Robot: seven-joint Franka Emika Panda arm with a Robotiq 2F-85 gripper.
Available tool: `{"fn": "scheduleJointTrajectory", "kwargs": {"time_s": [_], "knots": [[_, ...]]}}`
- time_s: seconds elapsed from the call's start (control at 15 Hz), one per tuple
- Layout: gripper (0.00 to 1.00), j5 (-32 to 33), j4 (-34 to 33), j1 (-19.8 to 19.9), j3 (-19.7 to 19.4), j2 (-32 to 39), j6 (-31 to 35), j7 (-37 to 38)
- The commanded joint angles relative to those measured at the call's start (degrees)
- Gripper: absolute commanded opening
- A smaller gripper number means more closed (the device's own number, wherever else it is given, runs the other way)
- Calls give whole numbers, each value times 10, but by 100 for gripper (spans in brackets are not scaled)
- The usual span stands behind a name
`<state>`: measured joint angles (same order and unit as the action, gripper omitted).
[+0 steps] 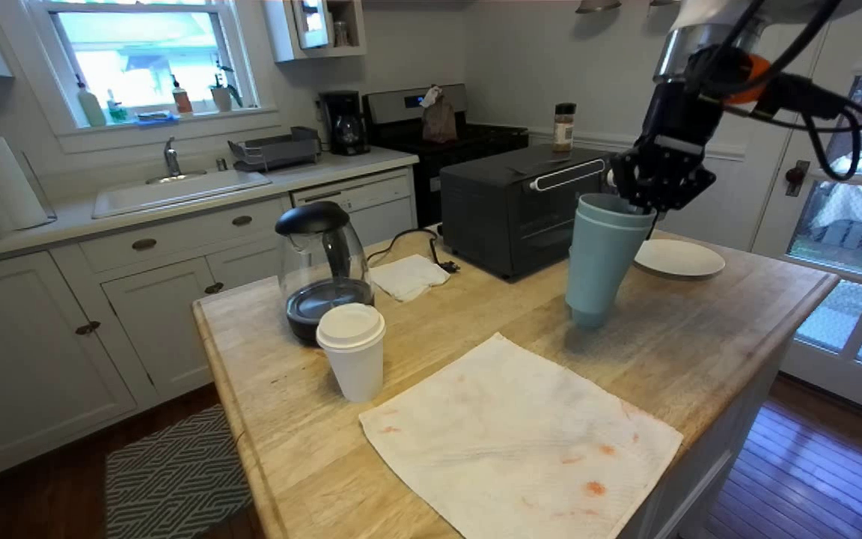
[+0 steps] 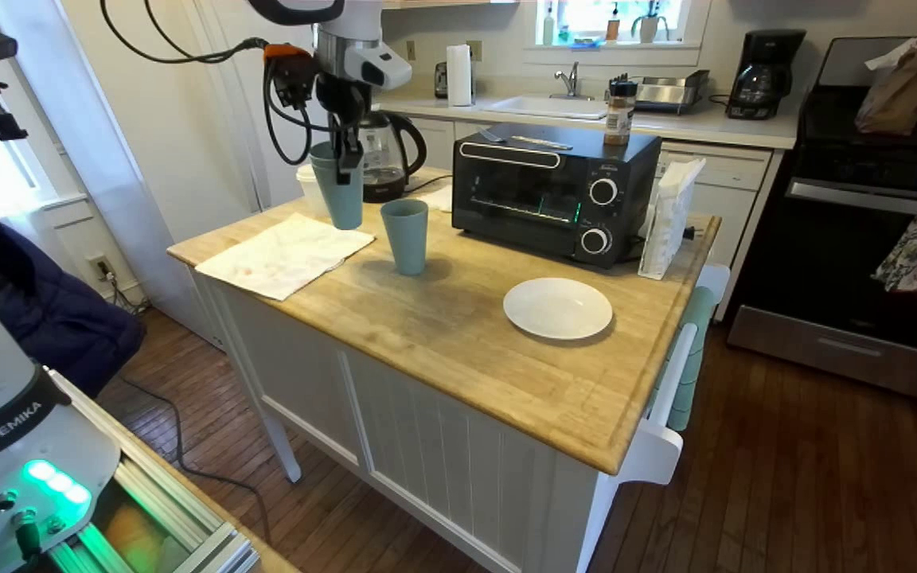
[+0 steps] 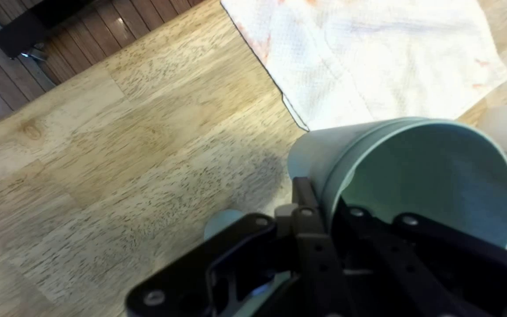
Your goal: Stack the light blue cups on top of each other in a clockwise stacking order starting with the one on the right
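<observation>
Two nested light blue tumblers, pinched by the Robotiq gripper, should come down upright and centred over the lone standing tumbler.

The cups held in the pincer look matt, smooth plastic, the table below it grainy wood, the towel near it matt and rough-textured, and the carafe apart from it glossy glass.

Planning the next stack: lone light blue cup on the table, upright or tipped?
Upright: in an exterior view, the lone light blue cup stands on the wooden tabletop, narrow base down, open rim up.
</observation>
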<state>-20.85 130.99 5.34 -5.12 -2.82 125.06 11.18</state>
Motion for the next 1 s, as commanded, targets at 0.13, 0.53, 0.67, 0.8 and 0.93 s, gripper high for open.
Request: {"fn": "scheduleJointTrajectory", "kwargs": {"time_s": [0.13, 0.53, 0.67, 0.8, 0.93], "knots": [[2, -17, -10, 10, -19, -67, -12, -10], [2, -3, -26, 19, -27, -61, 15, 20], [2, 3, -27, 21, -26, -53, 27, 31], [2, 6, -30, 22, -25, -44, 41, 43], [2, 9, -30, 23, -25, -37, 55, 55]]}}
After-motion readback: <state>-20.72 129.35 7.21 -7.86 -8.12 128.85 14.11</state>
